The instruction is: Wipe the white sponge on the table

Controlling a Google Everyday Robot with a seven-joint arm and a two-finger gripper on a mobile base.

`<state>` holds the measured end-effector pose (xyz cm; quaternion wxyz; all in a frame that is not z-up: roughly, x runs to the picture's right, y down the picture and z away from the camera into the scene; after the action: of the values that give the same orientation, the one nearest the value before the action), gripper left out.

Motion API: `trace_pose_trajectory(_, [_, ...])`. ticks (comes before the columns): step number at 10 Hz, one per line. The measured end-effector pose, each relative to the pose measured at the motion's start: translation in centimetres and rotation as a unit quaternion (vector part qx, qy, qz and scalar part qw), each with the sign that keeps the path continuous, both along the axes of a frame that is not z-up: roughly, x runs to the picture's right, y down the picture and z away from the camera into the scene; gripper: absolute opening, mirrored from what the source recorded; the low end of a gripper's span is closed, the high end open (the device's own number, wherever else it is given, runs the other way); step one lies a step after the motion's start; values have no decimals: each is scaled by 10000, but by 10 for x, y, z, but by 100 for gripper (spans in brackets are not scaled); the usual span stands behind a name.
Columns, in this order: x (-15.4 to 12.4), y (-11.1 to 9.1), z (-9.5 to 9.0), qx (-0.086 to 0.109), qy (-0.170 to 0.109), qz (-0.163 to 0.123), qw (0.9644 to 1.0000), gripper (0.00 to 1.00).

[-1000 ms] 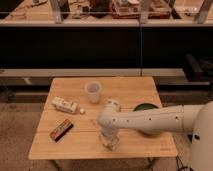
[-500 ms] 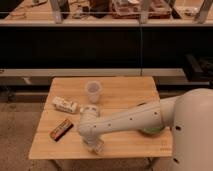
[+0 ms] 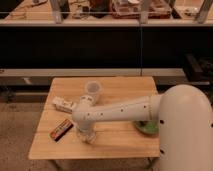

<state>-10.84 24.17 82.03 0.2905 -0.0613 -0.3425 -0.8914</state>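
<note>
One frame, one arm. Logged by size, biggest first.

Dark workbench (image 3: 100,50) across the whole upper half of the frame, metal posts along its top edge, clutter on its surface too blurred to name.

White robot body (image 3: 189,131) filling the lower right corner, overlapping the right edge of the table.

Square light-wood table (image 3: 122,144) at lower centre, pale planks, grain visible, on a speckled floor.

Arm (image 3: 125,107) reaching from the body leftward across the middle of the table, white casing with a row of small dark dots, ending in a rounded wrist left of centre.

Gripper (image 3: 86,136) pointing straight down from that wrist, tip down at the tabletop in the lower left part of the table. Open or closed: cannot tell.

Green dish (image 3: 145,128) on the right side of the table, mostly covered by the arm, only its lower rim showing.

White oblong bottle (image 3: 64,105) at the left side of the table, just beside the wrist, slightly angled.

Translucent cup (image 3: 93,89) upright near the far edge of the table, just above the wrist in the frame.

Brown-red bar (image 3: 61,130) lying diagonally near the left edge, below the bottle, near the gripper but apart from it.

Sponge: not separable from the gripper tip; pale mass there against the wood, cannot tell whether sponge or gripper.
</note>
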Motion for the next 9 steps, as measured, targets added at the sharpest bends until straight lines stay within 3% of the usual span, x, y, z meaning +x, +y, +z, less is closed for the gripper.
trace_pose_trajectory(2, [21,-31,28,49,208,128,9997,0])
trace_pose_trajectory(4, [46,-45,42,29,475,261,9985,0])
trace_pose_trajectory(6, [86,-49,50,-35,843,456,9954,0])
trace_pose_trajectory(9, [137,-29,43,-225,1164,883,9890,0])
